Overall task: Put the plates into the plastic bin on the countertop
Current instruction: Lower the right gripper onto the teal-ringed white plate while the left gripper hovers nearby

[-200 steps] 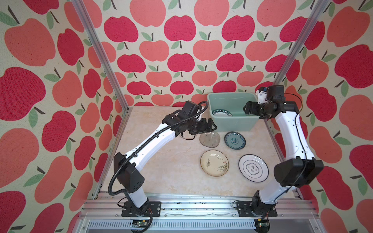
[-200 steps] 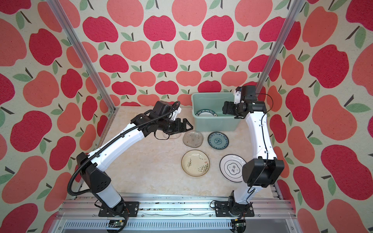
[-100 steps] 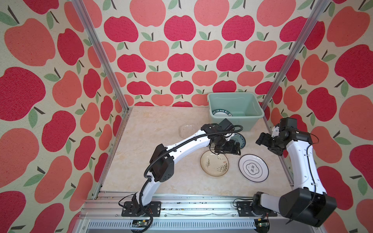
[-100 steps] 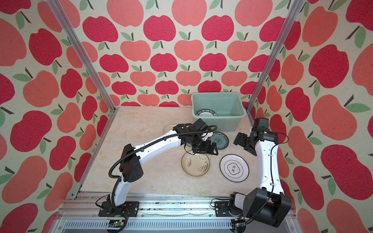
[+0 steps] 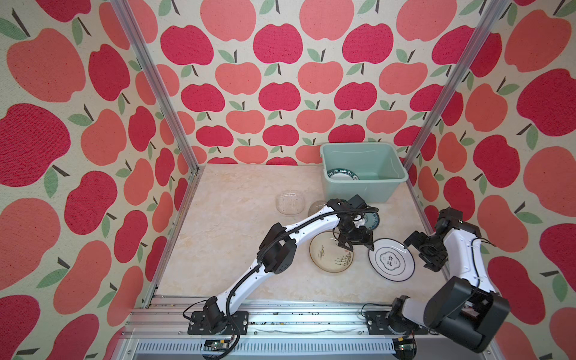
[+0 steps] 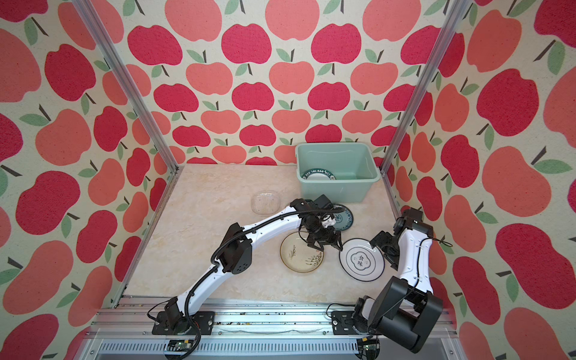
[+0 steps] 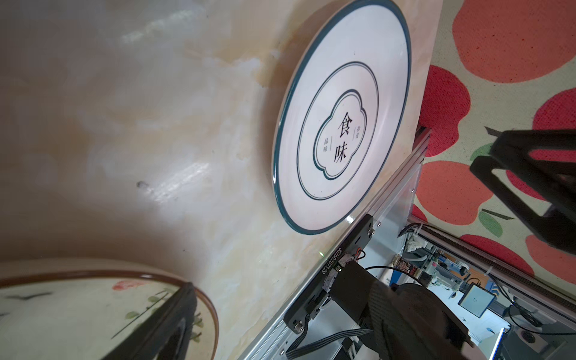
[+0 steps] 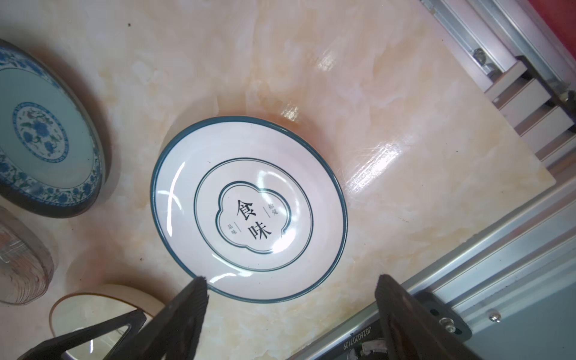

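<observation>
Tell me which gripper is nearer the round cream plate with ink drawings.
Left. The left gripper hangs open over the rim of that cream plate; the right gripper sits beside the white dark-rimmed plate, at its right edge.

top pair: both sitting high over the front rail (image 5: 296, 311), looking down and back over the whole countertop (image 5: 233, 193) to the bin (image 5: 358, 190), nearly identical | left wrist: sitting low, eyeing the white plate (image 7: 341, 118) slantwise | right wrist: looking down close on that same plate, so they're sharing it
</observation>
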Available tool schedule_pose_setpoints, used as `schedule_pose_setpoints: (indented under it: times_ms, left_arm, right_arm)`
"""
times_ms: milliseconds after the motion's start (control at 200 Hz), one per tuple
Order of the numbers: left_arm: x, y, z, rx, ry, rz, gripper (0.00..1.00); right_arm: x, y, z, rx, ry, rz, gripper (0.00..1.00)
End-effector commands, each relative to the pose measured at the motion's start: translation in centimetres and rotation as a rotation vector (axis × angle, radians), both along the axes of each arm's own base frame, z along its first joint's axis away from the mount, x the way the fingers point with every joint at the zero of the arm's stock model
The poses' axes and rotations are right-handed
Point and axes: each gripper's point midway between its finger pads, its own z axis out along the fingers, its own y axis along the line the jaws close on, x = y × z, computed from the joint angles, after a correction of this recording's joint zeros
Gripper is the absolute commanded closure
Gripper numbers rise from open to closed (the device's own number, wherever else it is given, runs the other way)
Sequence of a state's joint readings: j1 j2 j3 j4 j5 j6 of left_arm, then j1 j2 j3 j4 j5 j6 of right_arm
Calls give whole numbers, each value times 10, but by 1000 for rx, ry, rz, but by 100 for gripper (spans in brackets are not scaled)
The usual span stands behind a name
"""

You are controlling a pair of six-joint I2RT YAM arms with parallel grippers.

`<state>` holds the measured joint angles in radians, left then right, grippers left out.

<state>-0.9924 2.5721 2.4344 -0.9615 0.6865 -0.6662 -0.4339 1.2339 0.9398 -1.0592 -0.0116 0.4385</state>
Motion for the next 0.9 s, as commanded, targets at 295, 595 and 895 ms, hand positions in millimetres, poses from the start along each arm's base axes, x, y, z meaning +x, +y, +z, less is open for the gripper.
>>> schedule_pose_setpoints:
  times_ms: [295, 595, 895]
  left_arm:
    - [12, -10, -9, -15, 65, 60, 13]
    - [17, -24, -1, -74, 53, 66, 13]
    - [26, -26, -2, -68, 28, 101, 13]
  right_arm:
    - [-9, -4, -39, 55, -37, -122, 12]
    - [-7, 3, -62, 95, -57, -127, 13]
    - [-2, 5, -76, 101, -93, -95, 13]
